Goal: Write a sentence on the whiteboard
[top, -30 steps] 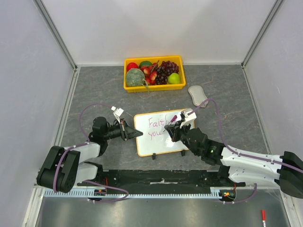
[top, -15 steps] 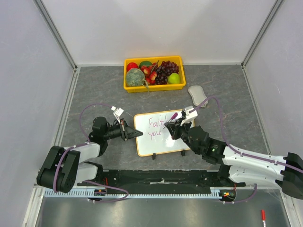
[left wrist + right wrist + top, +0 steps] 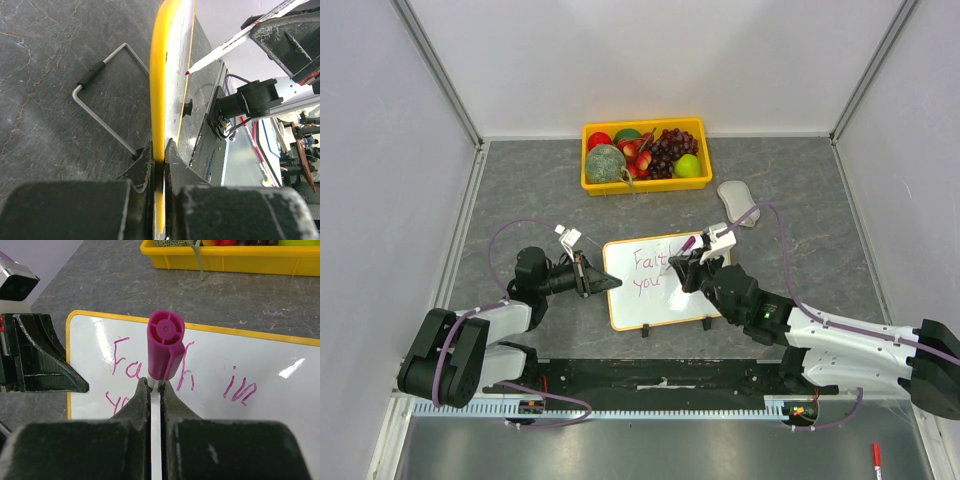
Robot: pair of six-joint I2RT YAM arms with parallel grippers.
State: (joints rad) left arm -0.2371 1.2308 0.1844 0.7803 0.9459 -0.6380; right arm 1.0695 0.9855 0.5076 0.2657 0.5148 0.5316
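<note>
The whiteboard [image 3: 650,305], white with a yellow-orange rim, stands propped on the grey table between both arms. My left gripper [image 3: 592,278] is shut on its left rim, seen edge-on in the left wrist view [image 3: 159,100] between the closed fingers [image 3: 158,155]. My right gripper [image 3: 682,270] is shut on a marker with a magenta cap [image 3: 166,342]. The marker's tip [image 3: 187,72] is just off the board face. The sentence [image 3: 240,387] in pink reads "Faith in" on the top line. A second line below reads "you".
A yellow fruit tray [image 3: 650,187] with grapes and other fruit sits behind the board. A grey-white eraser [image 3: 737,200] lies at the back right. The board's wire stand [image 3: 100,100] rests on the table behind it. A red marker [image 3: 876,458] lies off the table's near right.
My right gripper with the marker has shifted slightly up and left across the board. The left gripper and the board have not moved.
</note>
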